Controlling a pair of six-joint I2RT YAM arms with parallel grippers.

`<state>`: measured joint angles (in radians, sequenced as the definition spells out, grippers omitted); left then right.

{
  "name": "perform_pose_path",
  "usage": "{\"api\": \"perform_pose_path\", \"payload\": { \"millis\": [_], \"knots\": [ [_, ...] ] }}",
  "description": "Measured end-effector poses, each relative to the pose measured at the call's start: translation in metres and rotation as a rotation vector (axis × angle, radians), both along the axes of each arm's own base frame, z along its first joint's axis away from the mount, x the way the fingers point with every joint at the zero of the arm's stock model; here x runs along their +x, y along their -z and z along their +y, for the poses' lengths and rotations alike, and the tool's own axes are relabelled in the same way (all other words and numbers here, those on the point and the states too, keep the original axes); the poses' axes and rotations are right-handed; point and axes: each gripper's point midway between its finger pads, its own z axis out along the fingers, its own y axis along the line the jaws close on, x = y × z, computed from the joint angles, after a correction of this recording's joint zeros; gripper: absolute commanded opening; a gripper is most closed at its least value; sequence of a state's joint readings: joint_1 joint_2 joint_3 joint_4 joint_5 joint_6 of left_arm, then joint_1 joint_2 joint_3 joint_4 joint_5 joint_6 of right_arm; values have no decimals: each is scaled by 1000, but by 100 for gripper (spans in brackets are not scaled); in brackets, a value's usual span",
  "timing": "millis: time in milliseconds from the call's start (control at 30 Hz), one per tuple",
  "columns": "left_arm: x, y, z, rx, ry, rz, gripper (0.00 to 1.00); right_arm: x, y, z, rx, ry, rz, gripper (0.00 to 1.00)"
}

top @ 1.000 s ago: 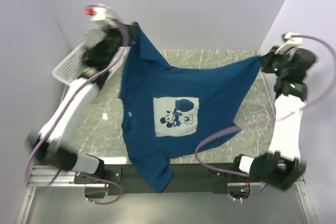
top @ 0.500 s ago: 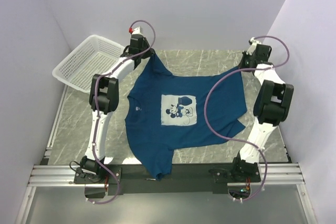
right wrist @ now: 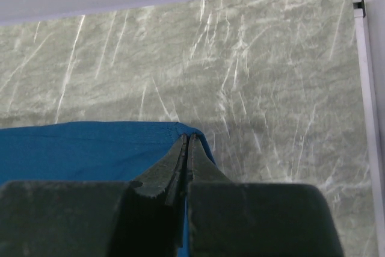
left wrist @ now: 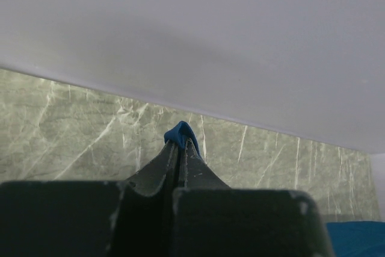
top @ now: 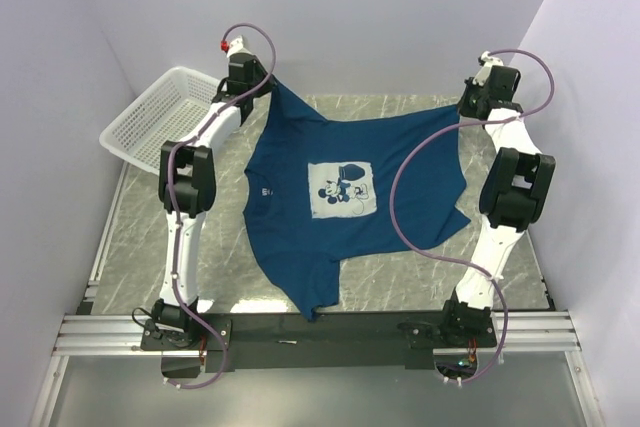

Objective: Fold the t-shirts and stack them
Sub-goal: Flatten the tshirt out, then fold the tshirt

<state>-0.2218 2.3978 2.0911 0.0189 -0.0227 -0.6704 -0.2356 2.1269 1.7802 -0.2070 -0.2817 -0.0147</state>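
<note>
A dark blue t-shirt [top: 340,182] with a pale chest print of a cartoon mouse [top: 342,189] hangs stretched between my two grippers over the far half of the table, its lower end trailing to the near edge. My left gripper [top: 268,87] is shut on one far corner of the shirt; a blue tuft [left wrist: 180,132] shows between its fingertips [left wrist: 179,146]. My right gripper [top: 466,107] is shut on the other far corner; the blue hem [right wrist: 90,142] runs left from its tips [right wrist: 187,139].
A white mesh basket [top: 160,117] stands at the far left, beside the left arm. The marble table [top: 400,267] ends at a metal rail [top: 320,329] in front. Lilac walls close the back and both sides.
Both grippers have moved toward the far wall with the shirt held, stretching it out. The shirt has dropped lower and flatter over the table, and its lower end has shifted right.
</note>
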Motion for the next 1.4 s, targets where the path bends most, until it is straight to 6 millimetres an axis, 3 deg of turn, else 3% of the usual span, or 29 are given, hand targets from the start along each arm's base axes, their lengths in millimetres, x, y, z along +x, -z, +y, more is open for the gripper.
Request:
{"api": "perform_pose_path", "payload": {
  "millis": [333, 867, 1233, 1400],
  "knots": [
    [-7, -7, -11, -11, 81, -20, 0, 1, 2, 8, 45, -26, 6, 0],
    [-86, -42, -21, -35, 244, -54, 0, -29, 37, -10, 118, -15, 73, 0],
    [-131, -32, -21, -50, 303, -24, 0, -36, 31, -7, 136, -32, 61, 0],
    [-151, -40, -21, -62, 331, -35, 1, -39, 28, -9, 140, -27, 55, 0]
  ]
}}
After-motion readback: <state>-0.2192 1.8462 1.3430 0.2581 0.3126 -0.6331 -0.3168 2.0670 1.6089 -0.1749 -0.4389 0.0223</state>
